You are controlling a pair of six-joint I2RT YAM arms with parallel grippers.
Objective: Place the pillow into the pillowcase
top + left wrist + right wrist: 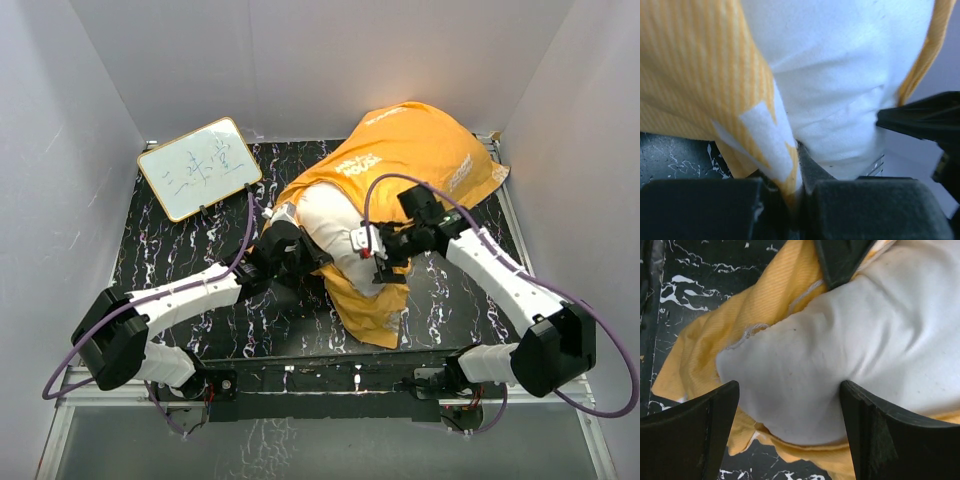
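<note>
Pillow (pixel 335 225) partly inside orange pillowcase (pixel 420 140), white "MOUSE" lettering on cloth

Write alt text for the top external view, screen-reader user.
Orange-yellow pillowcase covers most of a white pillow on a black marbled table, the pillow's near end bulging out of the opening. The left gripper sits at the opening's left edge and the right gripper over the exposed pillow end. A whiteboard with writing sits at far left.

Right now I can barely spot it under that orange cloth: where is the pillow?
In the top view the pillow lies mid-frame, mostly covered by the pillowcase; its white near end shows between the left gripper and the right gripper.
</note>
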